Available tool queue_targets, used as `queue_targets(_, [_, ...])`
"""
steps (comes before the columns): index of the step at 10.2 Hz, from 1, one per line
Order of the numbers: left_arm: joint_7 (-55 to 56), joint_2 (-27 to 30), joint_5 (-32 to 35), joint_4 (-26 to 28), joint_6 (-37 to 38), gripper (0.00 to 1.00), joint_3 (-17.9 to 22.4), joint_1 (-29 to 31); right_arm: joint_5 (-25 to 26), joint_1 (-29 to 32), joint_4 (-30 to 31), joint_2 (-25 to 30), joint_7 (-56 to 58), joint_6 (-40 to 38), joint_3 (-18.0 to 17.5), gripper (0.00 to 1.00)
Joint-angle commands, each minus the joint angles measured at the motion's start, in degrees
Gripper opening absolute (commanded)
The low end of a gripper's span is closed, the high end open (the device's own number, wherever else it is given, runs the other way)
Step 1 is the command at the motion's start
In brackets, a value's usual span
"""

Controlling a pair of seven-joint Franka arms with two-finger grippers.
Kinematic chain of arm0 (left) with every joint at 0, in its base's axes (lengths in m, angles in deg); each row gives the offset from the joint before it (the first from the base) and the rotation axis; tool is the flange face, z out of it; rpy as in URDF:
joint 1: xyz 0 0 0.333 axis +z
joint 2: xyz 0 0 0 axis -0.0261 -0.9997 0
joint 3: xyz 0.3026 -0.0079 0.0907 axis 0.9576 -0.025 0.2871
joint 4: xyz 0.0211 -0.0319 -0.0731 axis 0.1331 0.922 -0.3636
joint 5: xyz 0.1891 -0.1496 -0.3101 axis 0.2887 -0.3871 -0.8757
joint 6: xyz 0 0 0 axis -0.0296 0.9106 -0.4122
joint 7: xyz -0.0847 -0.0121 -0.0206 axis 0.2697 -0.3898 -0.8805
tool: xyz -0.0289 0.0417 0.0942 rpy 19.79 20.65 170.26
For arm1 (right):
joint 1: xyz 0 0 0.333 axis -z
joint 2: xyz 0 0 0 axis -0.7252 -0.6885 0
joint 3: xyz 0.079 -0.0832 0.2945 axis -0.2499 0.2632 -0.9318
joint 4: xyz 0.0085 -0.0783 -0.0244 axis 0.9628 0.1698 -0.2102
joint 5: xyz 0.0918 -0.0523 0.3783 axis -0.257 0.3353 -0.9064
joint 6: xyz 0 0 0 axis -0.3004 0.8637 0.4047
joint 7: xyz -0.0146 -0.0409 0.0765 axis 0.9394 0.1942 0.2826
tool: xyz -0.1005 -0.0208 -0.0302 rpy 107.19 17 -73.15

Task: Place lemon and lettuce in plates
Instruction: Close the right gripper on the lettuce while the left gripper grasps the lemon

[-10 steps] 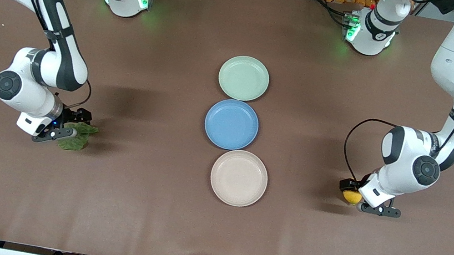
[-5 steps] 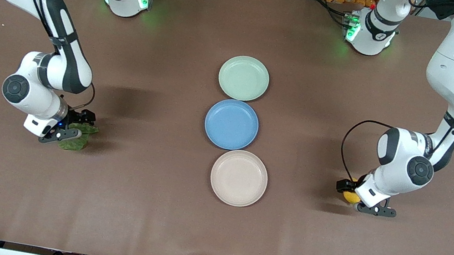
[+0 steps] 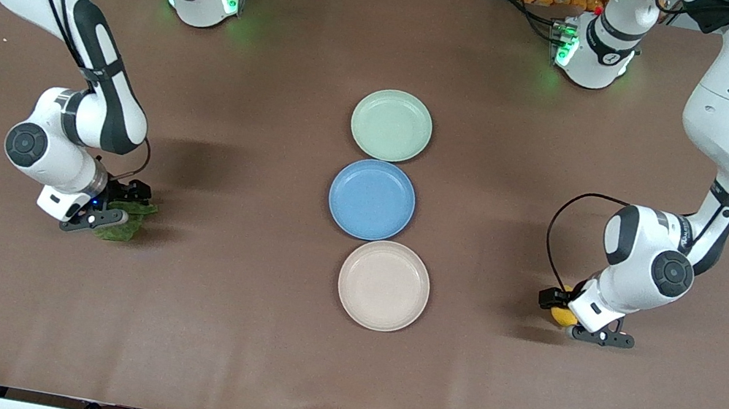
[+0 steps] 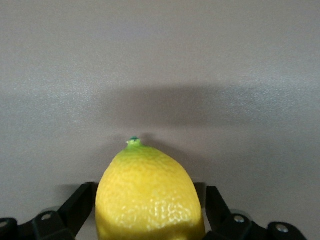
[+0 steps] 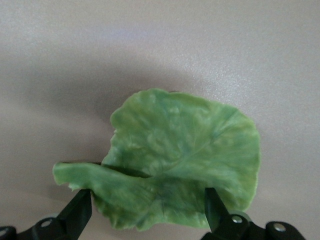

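Brown table (image 3: 225, 329). L gripper (image 3: 580, 321) fingers spread, lemon (image 4: 149, 195) btwn them: close at widest part. R gripper (image 3: 110, 204) fingers spread astride lettuce (image 5: 185, 155): pinch thick fold, then lift.

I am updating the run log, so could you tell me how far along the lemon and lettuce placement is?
Nothing is placed yet: the mint plate and beige plate hold nothing. In hand: the left gripper straddles the lemon on the table, and the right gripper straddles the lettuce; both look open. Left: closing, lifting and carrying each to a plate.
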Motion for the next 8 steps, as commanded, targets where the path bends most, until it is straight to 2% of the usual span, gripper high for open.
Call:
queue_targets(1, [-0.25, -0.51, -0.48, 0.51, -1.82, 1.0, 0.07, -0.06, -0.08, 0.87, -2.11, -1.32, 0.88, 0.07, -0.43, 1.0])
queue_targets(2, [-0.34, -0.34, -0.48, 0.51, -1.73, 0.94, 0.07, -0.15, -0.08, 0.87, -2.2, -1.32, 0.88, 0.07, -0.43, 1.0])
queue_targets(4, [-0.86, 0.62, -0.39, 1.12, -1.65, 0.56, 0.07, -0.06, -0.08, 0.95, -2.21, -1.32, 0.79, 0.07, -0.43, 1.0])
queue_targets(5, [-0.69, 1.5, -0.48, 1.12, -1.47, 0.45, 0.07, -0.24, -0.17, 0.96, -2.29, -1.32, 0.79, 0.07, -0.43, 1.0])
queue_targets(6, [-0.51, 2.9, -0.48, 1.21, -0.69, 0.38, 0.07, -0.41, -0.17, 0.96, -2.29, -1.32, 0.79, 0.07, -0.43, 1.0])
queue_targets(7, [-0.34, 4.57, -0.57, 0.78, 2.54, 0.37, 0.07, -1.11, -0.26, 0.87, -2.29, -1.32, 0.79, 0.07, -0.43, 0.94])
queue_targets(8, [-0.34, 6.33, -0.74, 0.69, 4.92, 0.37, 0.15, -2.16, -0.26, 0.87, -2.21, -1.32, 0.88, 0.16, -0.43, 0.66])
